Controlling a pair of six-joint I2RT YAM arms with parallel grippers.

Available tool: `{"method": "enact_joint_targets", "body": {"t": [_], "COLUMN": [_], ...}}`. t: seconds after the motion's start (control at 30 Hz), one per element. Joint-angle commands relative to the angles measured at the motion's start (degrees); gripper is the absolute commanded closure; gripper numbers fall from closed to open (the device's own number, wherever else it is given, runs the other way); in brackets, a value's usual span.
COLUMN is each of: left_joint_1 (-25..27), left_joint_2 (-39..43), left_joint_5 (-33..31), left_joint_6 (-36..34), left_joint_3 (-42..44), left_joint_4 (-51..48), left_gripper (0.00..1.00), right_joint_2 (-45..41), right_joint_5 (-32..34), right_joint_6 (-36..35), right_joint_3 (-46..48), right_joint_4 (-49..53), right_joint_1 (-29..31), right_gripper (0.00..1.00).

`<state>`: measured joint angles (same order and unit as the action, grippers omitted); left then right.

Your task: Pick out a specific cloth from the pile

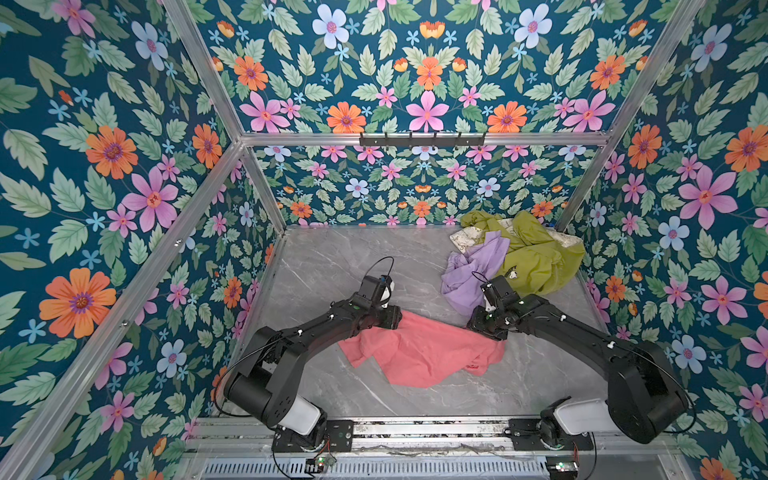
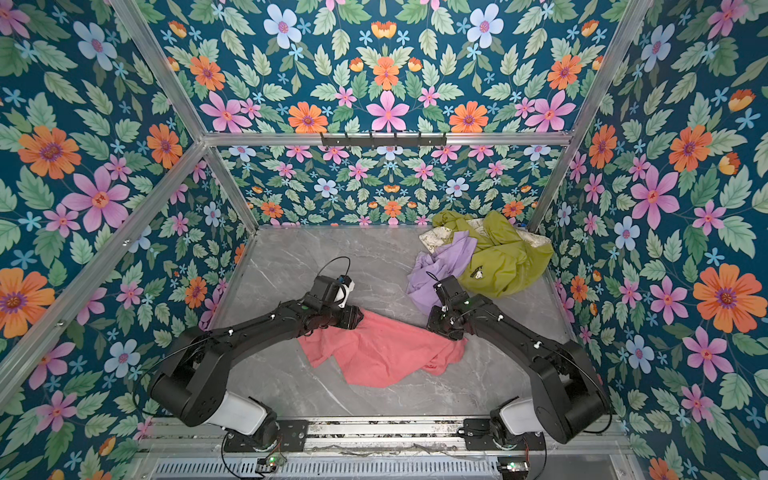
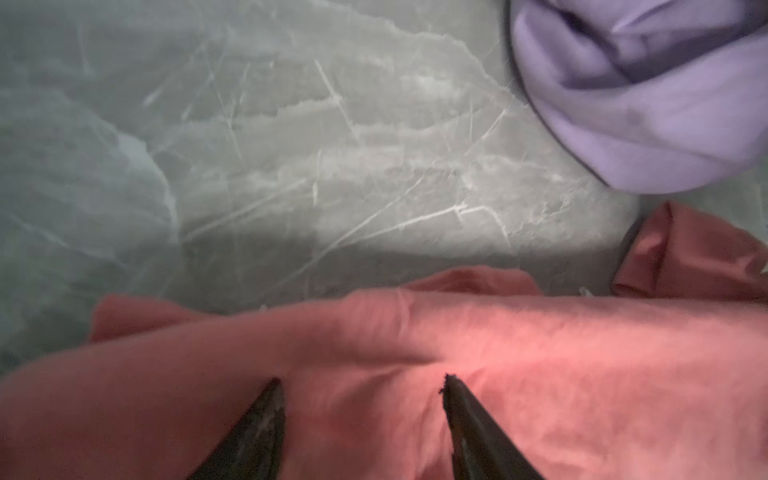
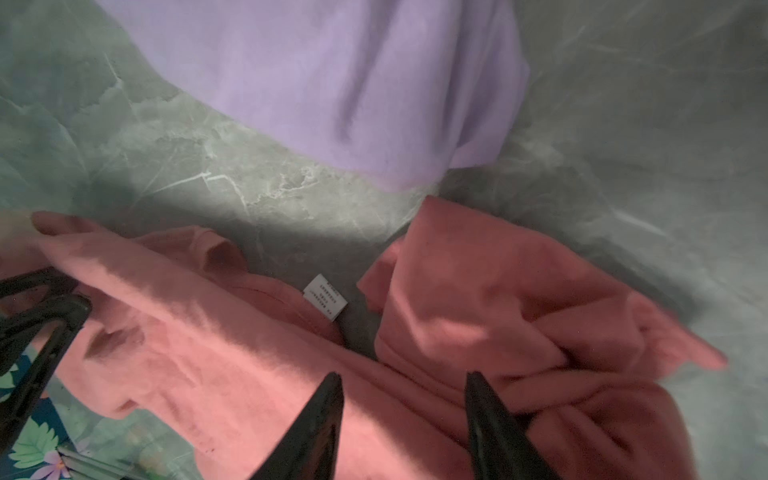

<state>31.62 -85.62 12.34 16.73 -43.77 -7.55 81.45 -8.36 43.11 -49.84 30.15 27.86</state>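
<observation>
The salmon-pink cloth (image 1: 424, 353) (image 2: 386, 353) lies spread and wrinkled on the grey marble table, apart from the pile (image 1: 519, 253) (image 2: 486, 249) at the back right. My left gripper (image 1: 392, 318) (image 2: 353, 318) is at the cloth's far left corner. In the left wrist view its jaws stand open (image 3: 363, 380) over pink fabric (image 3: 540, 374), gripping nothing. My right gripper (image 1: 484, 328) (image 2: 442, 326) is at the cloth's far right corner. The right wrist view shows it open (image 4: 404, 375) above the cloth's folds (image 4: 208, 353), close to a white label (image 4: 325, 297).
The pile holds a lilac cloth (image 1: 469, 270) (image 3: 644, 104) (image 4: 332, 83), an olive-green garment (image 1: 536, 257) with a small logo, and a cream patterned cloth (image 1: 461, 239). Flowered walls and aluminium posts (image 1: 266, 195) close in the marble table (image 1: 332, 257).
</observation>
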Motion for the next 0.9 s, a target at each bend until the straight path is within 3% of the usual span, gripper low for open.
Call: {"method": "enact_joint_targets", "body": {"t": [0.0,0.3,0.87], "left_joint_1": [0.1,1.9,9.1], "left_joint_2": [1.9,8.0,23.2], "left_joint_5": [0.8,0.0,-6.2], "left_joint_6": [3.7,10.6,23.3], "left_joint_3": [3.7,11.5,20.4], "left_joint_4": [2.6,3.5,-5.9], "left_gripper": [0.37,0.38,0.38], "right_joint_2": [1.6,3.6,-2.6], "right_joint_5": [0.3,0.0,1.4], "right_joint_6": [-0.4,1.8,4.1], "right_joint_3": [0.6,4.4,10.5], "right_joint_4": [-2.3,-5.0,-4.9], "right_joint_1": [1.2,4.8,6.9], "right_gripper": [0.51,0.53,0.56]}}
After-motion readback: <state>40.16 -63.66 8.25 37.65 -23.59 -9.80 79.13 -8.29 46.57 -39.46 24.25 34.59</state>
